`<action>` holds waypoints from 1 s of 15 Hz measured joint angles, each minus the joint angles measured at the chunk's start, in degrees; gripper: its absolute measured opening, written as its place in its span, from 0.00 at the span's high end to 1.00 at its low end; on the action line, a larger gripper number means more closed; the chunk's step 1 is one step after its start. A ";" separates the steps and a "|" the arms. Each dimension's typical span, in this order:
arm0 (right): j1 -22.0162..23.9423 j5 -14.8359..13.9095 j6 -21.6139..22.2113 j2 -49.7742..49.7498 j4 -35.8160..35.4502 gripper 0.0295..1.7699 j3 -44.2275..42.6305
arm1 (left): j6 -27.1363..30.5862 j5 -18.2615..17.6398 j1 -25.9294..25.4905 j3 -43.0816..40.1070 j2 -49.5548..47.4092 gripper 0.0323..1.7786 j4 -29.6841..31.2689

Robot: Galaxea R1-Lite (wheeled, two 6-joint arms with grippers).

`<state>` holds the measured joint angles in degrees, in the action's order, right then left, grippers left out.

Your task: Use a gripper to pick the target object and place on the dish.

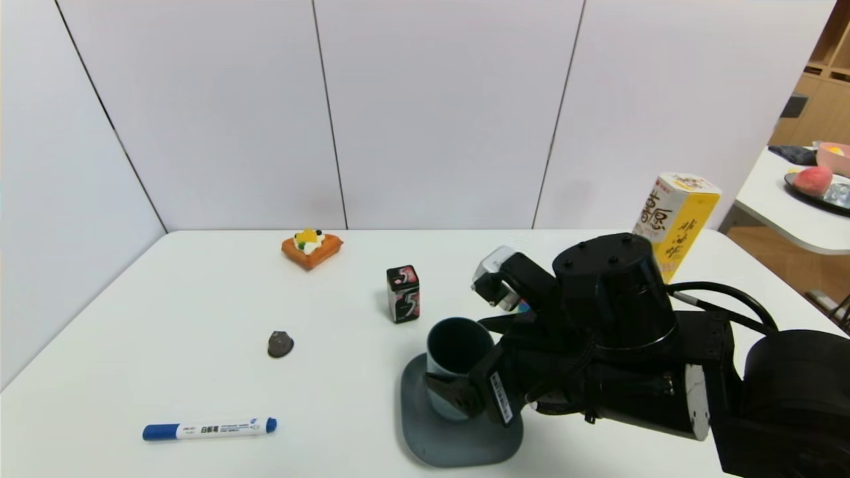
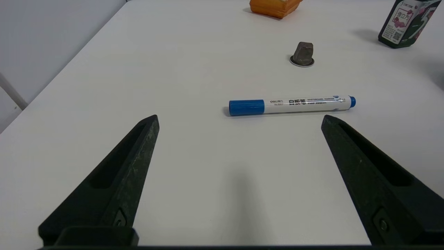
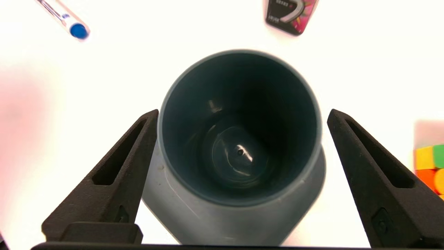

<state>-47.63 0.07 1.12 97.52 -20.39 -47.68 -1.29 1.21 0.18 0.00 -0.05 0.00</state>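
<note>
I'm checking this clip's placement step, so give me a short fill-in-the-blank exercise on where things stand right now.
1. The grey-blue cup stands upright on the ____.
2. The right gripper has its fingers ____, one on each side of the cup.
3. The left gripper hangs over the table near the blue-capped ____.
4. In the head view, the small black gum box stands ____ the cup.

Missing words: dish; open; marker; behind
</note>
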 joint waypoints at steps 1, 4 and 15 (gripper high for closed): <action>0.09 0.02 -0.07 -0.98 0.00 0.06 0.07 | 0.00 0.00 0.00 0.00 0.00 0.05 0.00; 0.78 0.04 -2.13 -4.53 0.02 0.05 0.39 | 0.00 0.00 0.00 0.00 0.00 0.05 0.00; 20.54 0.00 -12.31 -17.48 -0.35 0.04 -0.37 | -0.02 0.00 0.00 0.00 0.00 0.05 0.00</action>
<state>-27.09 0.07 -11.19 80.04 -20.75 -48.04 -1.32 1.21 0.18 0.00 -0.05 0.00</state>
